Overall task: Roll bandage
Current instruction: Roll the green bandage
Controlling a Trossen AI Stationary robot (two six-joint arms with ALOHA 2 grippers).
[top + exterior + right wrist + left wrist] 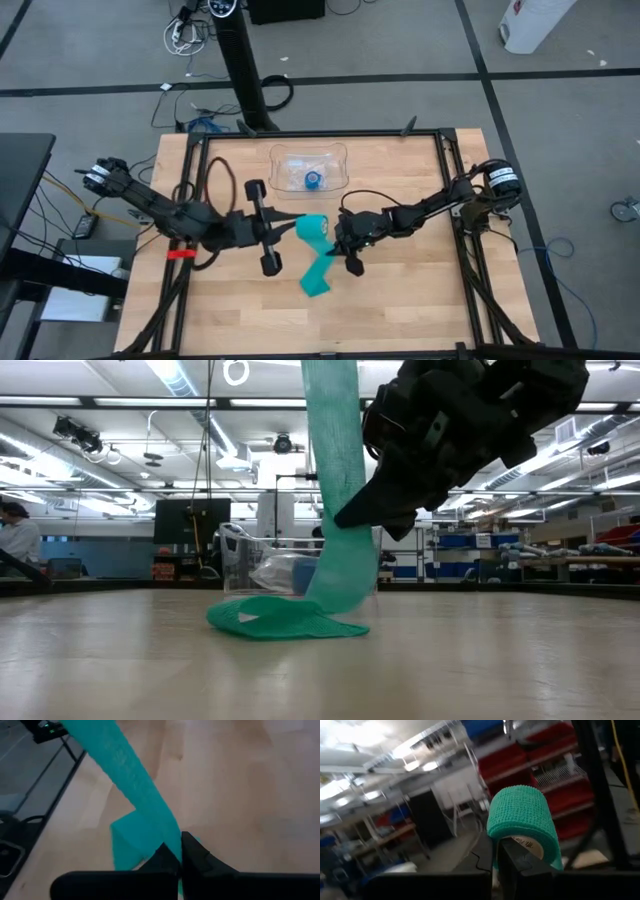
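Note:
The teal-green bandage is partly rolled: a stubby roll [313, 228] with a pale core [527, 845] is held above the table's middle, and a flat strip [322, 262] runs down from it. The strip's lower end [285, 620] lies folded on the table. My left gripper [290, 228] comes from the left and is shut on the roll [522, 817]. My right gripper [342, 248] comes from the right and is shut on the strip [135, 780], far below the roll. My left gripper holds the roll by its near end [496, 842], level from the table's left. The fingers [520, 867] cover the place of contact, so the kind of hold cannot be told. The roll is lifted clear of the table. My right gripper pinches the flat strip [172, 842] between its two fingers, across its width, a long way below the roll. It comes from the table's right. The strip hangs on below the fingers, and its folded end [127, 842] rests on the table.
A clear plastic tray [340, 160] with a small bright-blue roll [313, 180] stands at the far middle of the table. Bare wood lies near the front edge [400, 310]. Dark frame rails [455, 200] run along the table's sides.

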